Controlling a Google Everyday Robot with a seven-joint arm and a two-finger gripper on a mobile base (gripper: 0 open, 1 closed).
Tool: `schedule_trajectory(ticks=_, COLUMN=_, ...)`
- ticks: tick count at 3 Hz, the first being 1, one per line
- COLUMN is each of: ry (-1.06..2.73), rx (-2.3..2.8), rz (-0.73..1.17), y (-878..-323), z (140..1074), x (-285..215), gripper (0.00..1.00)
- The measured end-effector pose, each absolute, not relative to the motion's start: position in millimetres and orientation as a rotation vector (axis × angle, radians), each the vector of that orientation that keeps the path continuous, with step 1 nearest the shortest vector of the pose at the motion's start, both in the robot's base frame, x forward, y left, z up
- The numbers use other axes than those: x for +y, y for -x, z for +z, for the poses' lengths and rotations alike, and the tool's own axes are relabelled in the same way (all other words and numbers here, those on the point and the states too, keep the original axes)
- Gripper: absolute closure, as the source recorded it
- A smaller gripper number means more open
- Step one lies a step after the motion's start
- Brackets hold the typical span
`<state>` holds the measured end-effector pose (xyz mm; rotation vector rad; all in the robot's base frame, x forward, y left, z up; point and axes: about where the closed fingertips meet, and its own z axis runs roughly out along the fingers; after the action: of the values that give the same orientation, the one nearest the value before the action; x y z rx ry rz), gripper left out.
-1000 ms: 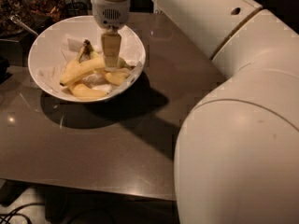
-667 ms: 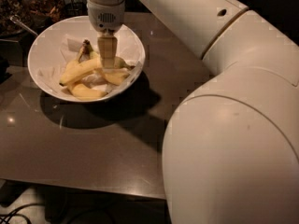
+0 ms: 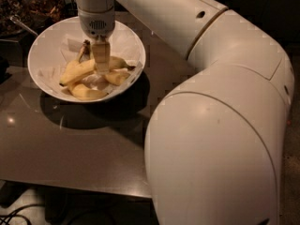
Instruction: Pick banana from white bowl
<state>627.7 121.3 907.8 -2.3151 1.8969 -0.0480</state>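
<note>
White bowl sits far-left on tabletop, open surface in front. Tool is down inside the bowl over banana; grip state can't tell. Banana pale yellow, curved, mid-bowl.

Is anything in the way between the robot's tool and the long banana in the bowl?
Nothing I can see. The tool hangs right over the middle of the long banana in the white bowl. The shorter bananas lie beside it, nearer the front, not on top of it.
</note>
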Motion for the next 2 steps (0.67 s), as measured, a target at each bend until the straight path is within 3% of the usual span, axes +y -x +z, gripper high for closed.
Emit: schedule_trajectory(ticks=2, ry=2.368, rx=1.878, rz=-0.103, y=-634.8, z=895.8, x=131.7, gripper=0.46)
